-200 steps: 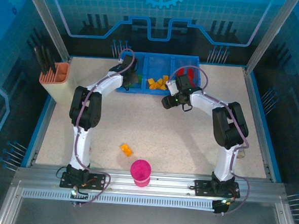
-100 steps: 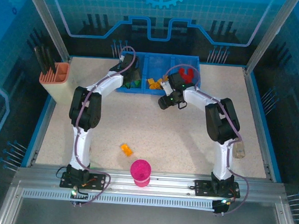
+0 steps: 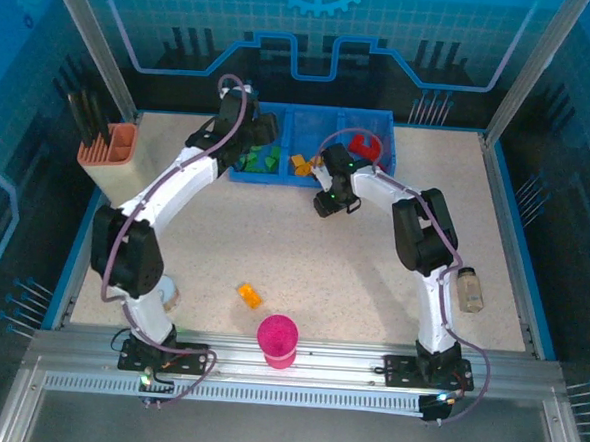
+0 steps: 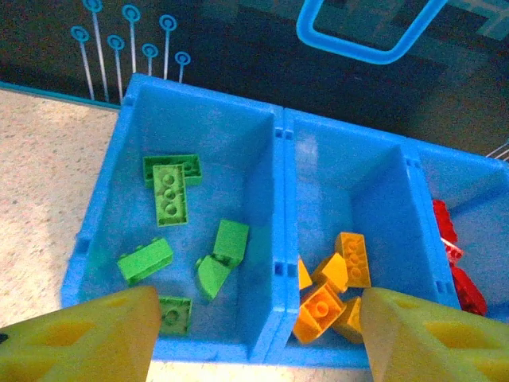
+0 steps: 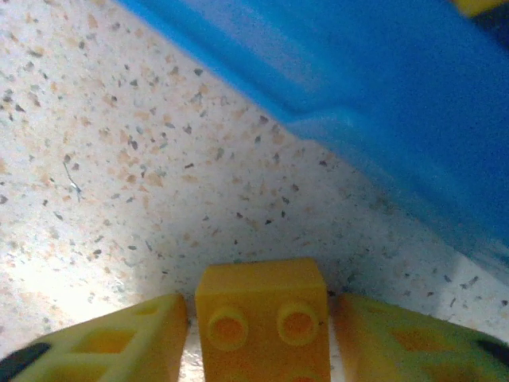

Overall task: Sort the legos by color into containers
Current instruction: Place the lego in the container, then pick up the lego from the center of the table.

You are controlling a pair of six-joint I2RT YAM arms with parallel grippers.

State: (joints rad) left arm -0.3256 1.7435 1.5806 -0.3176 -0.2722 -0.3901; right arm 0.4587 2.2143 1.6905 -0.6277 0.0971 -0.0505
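The blue tray (image 3: 312,111) at the back has three containers. Several green legos (image 4: 171,195) lie in the left one, several orange-yellow legos (image 4: 334,278) in the middle one, and red legos (image 4: 453,255) in the right one. My left gripper (image 4: 258,306) hangs open and empty above the divider between green and orange; from above it (image 3: 252,130) is over the left container. My right gripper (image 5: 259,306) is down on the table just in front of the tray (image 5: 382,95), closing on an orange-yellow lego (image 5: 261,334). Another orange lego (image 3: 248,295) lies alone on the table.
A bright pink ribbed cup (image 3: 278,340) stands at the near edge, close to the lone orange brick. A peach tool holder (image 3: 114,155) sits at the left edge. Metal frame posts and blue walls bound the table.
The left jaws opened and that arm swung out over the green compartment. The right gripper came down in front of the tray and began closing on the orange-yellow brick.
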